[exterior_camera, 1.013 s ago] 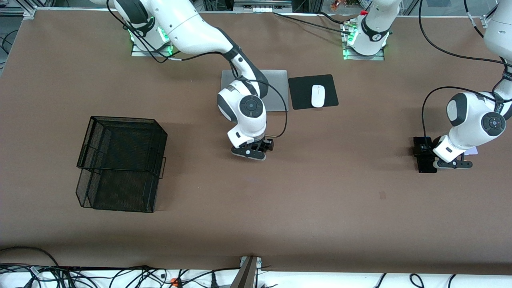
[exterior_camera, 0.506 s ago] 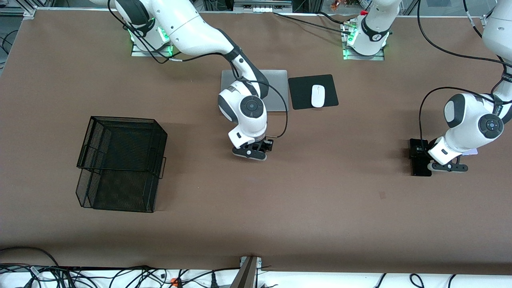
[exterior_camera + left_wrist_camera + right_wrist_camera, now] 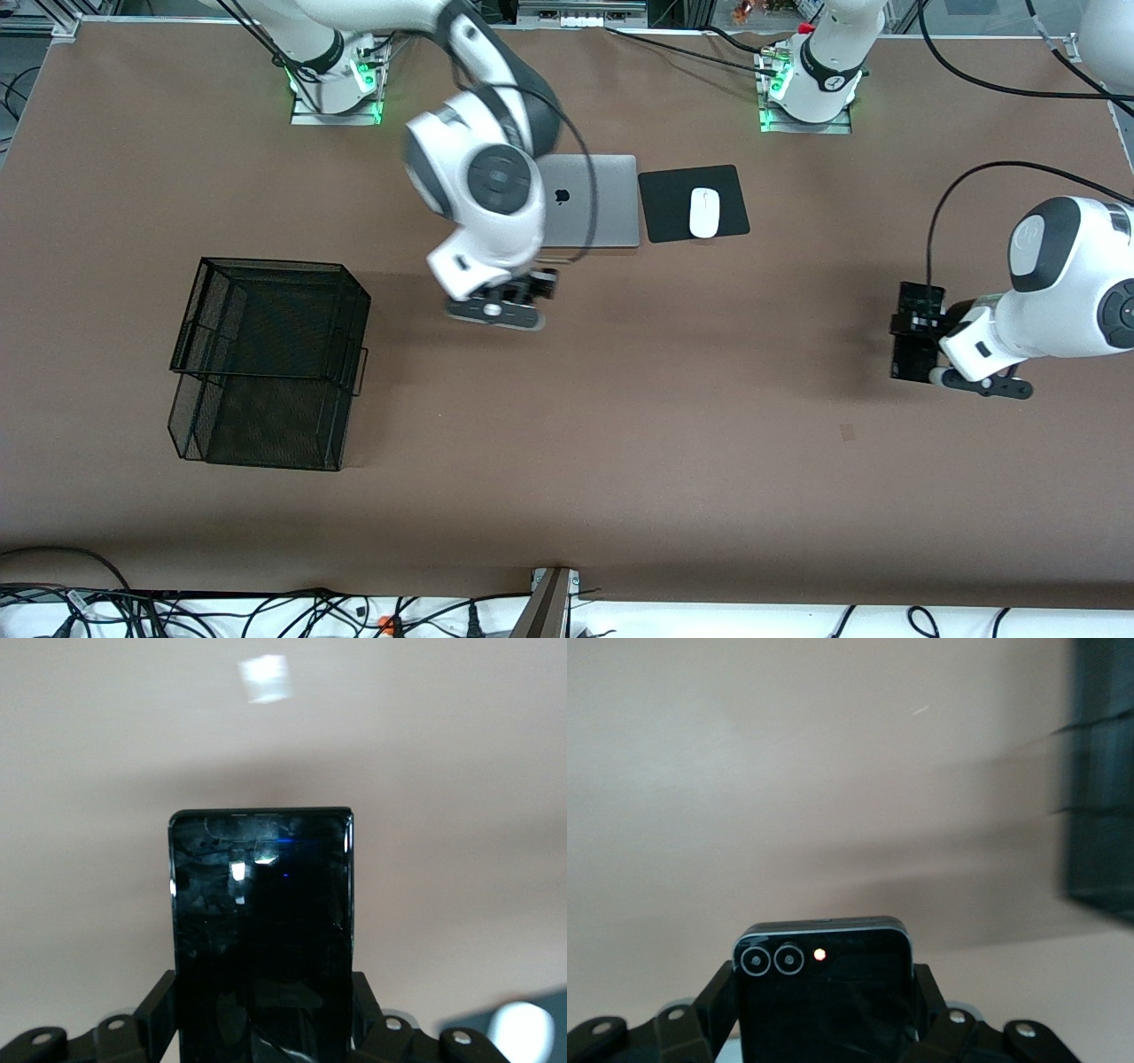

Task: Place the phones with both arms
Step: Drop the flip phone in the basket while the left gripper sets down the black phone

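Carry step, both phones lifted clear of table (image 3: 673,461).

My right gripper (image 3: 496,312) clamps small black phone (image 3: 824,992), over bare table between laptop (image 3: 589,202) and mesh basket (image 3: 270,363). My left gripper (image 3: 974,383) clamps long black phone (image 3: 914,341), over left arm's end of table.

Next, likely: swing both to basket, lower, release at about the same time, arms kept apart.

Front view hides right phone under wrist; right wrist view shows its twin lenses plus blurred basket. Left wrist view shows glossy slab (image 3: 261,939) between fingers (image 3: 376,1028).
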